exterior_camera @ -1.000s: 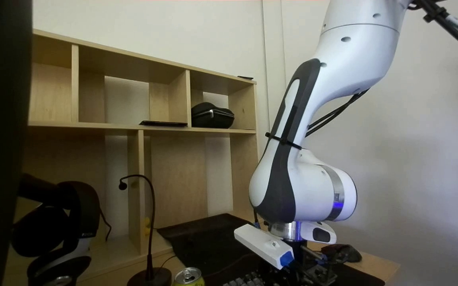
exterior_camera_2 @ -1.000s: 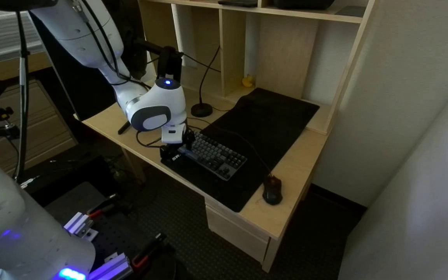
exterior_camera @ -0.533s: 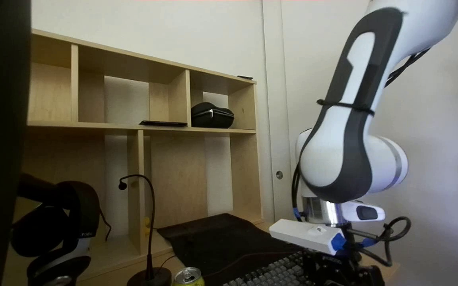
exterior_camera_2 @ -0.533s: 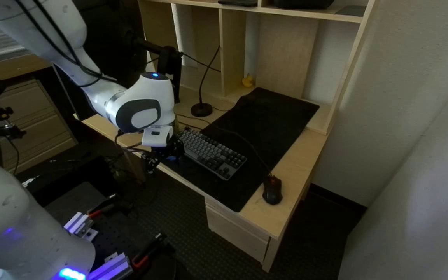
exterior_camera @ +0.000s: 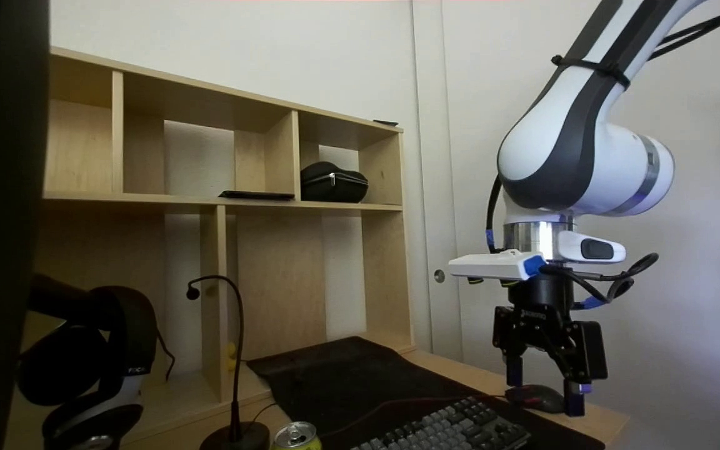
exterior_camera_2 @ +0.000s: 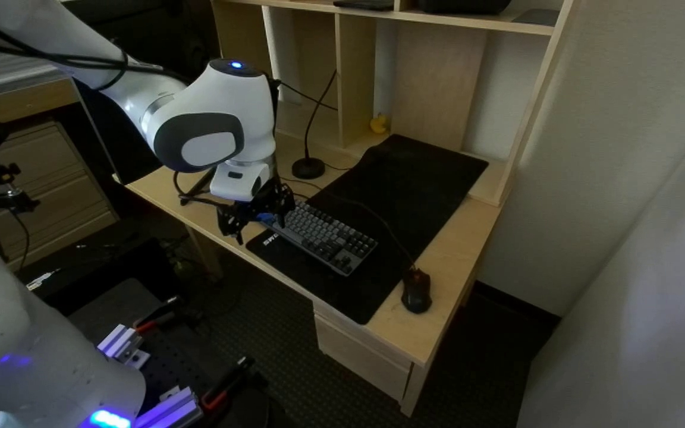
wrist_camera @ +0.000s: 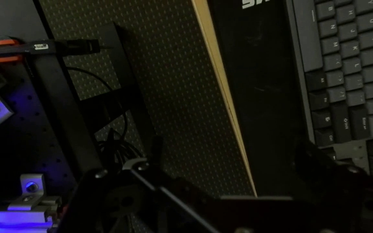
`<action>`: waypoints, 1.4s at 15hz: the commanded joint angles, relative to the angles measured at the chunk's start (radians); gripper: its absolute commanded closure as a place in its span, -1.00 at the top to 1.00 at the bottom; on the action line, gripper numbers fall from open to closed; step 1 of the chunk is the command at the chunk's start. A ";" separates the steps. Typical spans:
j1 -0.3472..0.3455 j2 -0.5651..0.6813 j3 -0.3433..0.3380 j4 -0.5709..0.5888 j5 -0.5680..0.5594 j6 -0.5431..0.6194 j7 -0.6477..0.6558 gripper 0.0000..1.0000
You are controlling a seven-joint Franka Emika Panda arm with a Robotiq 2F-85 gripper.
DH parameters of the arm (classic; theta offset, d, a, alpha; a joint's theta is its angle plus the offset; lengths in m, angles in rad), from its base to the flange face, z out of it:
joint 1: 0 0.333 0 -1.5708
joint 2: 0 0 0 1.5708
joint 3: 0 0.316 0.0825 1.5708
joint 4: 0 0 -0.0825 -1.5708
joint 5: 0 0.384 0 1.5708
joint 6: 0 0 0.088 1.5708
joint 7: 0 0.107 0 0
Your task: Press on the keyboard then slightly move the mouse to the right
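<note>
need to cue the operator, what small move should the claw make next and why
Probably ease the claw sideways over the keyboard before lowering it. In the wrist view the desk edge runs between its spread fingers and the keyboard lies mostly off to one side, so coming straight down would likely miss most of it. I can't tell whether a press is already done.
</note>
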 commanded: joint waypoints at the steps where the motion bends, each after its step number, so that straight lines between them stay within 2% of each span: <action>1: -0.054 0.113 0.060 0.046 0.032 0.067 0.035 1.00; 7: -0.084 0.272 0.028 0.214 0.223 0.165 0.085 1.00; 8: -0.087 0.284 0.029 0.233 0.230 0.164 0.104 1.00; 9: -0.084 0.237 0.034 0.183 0.196 0.149 0.080 1.00; 14: -0.088 0.284 0.029 0.232 0.212 0.157 0.115 1.00; 16: -0.084 0.287 0.035 0.252 0.319 0.111 0.039 1.00; 19: -0.038 0.259 0.089 0.262 0.530 0.117 -0.161 1.00; 21: -0.005 0.277 0.128 0.309 0.629 0.103 -0.255 1.00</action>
